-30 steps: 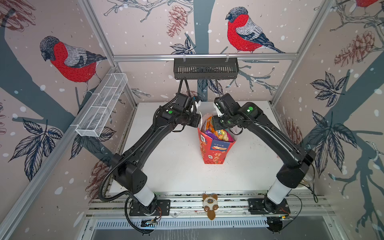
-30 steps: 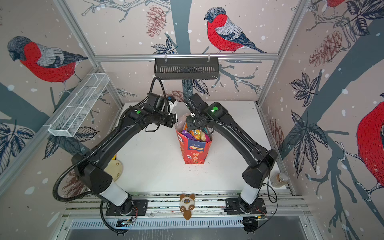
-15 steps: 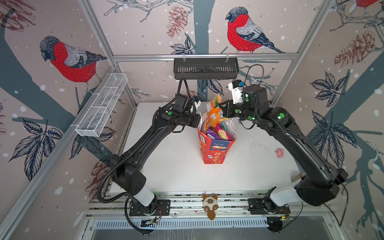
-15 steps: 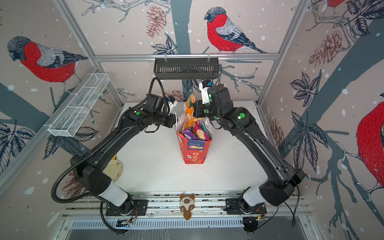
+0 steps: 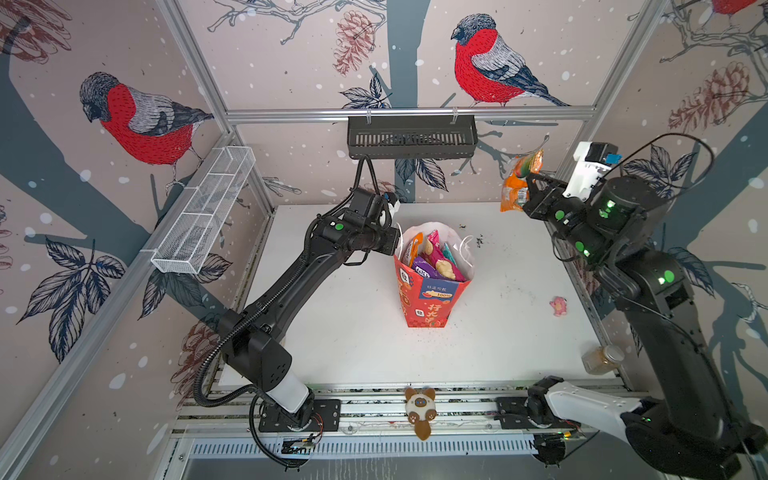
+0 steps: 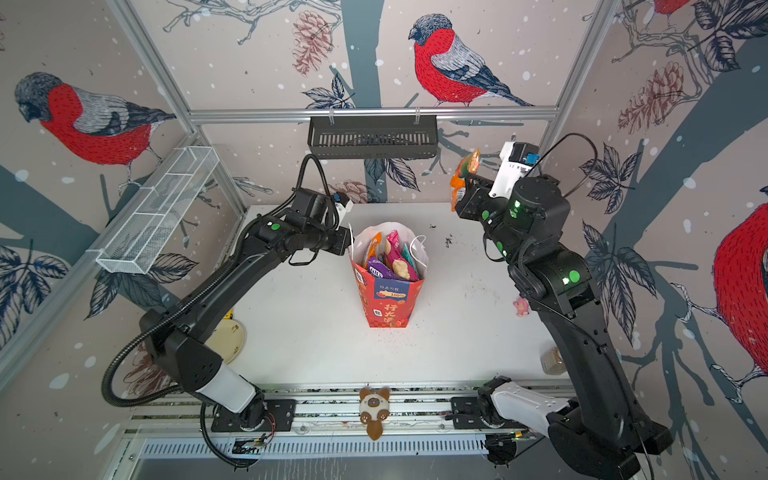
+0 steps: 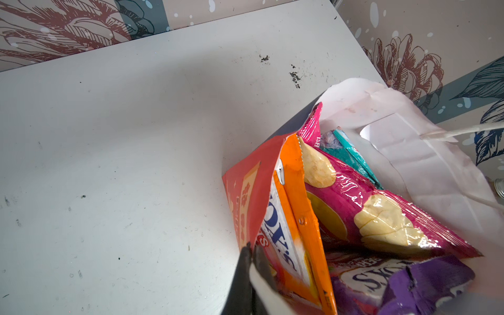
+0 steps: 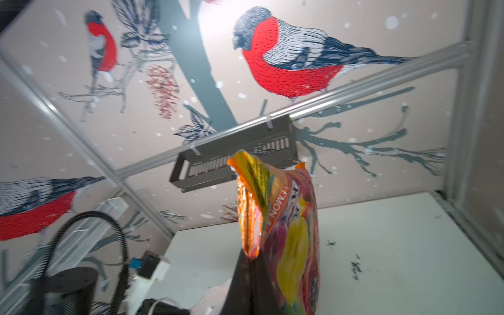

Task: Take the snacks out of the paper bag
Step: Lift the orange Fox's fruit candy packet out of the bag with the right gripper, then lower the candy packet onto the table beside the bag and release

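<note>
Orange packet (image 5: 519,183) aloft, two o'clock of paper bag (image 5: 428,299)
Right fingers (image 8: 245,281) pinch it; left fingers (image 7: 243,275) pinch the rim, steadying.

A red paper bag (image 6: 388,297) stands upright on the white worktop (image 6: 307,324), snack packets (image 6: 395,262) poking out. The left hand (image 6: 348,246) clamps its left rim. Up and right of the bag, the right hand (image 6: 467,187) grips an orange packet (image 6: 471,163) in the air.

At table (image 5: 332,340) centre, paper bag (image 5: 430,303) with snacks (image 5: 436,264) inside; packet (image 5: 517,189) aloft to its right; plush cat (image 5: 420,409) in front.
</note>
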Controlling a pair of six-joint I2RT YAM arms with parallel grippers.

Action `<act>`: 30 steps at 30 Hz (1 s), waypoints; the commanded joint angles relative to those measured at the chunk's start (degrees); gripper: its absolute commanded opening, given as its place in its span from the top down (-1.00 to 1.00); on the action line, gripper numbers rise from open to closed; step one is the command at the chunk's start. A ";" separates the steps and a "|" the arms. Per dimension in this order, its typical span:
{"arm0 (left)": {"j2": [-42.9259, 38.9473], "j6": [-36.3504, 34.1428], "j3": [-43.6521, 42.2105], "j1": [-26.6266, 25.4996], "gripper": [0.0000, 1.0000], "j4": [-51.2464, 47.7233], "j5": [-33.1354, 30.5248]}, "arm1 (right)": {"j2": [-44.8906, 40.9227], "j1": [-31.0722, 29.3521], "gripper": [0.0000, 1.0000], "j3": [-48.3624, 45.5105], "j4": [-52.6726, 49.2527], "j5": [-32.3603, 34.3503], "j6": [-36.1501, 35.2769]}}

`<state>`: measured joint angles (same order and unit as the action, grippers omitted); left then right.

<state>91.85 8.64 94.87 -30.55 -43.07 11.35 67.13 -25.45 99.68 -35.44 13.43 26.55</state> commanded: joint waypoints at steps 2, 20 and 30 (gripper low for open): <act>-0.71 -0.29 0.50 0.20 1.00 1.77 -1.17 | 2.90 2.75 1.00 -3.26 -11.44 9.45 -1.04; -1.48 0.54 -1.34 0.57 1.00 2.58 -1.57 | 15.49 11.85 1.00 -23.08 -14.44 5.91 -1.46; -0.99 0.50 -1.68 1.16 1.00 3.22 -1.07 | 20.96 9.56 1.00 -25.92 -12.30 2.48 -0.92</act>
<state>90.80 9.10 93.27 -29.67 -42.19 10.37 87.64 -15.25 73.95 -49.28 17.50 25.30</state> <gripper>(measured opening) 0.053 0.050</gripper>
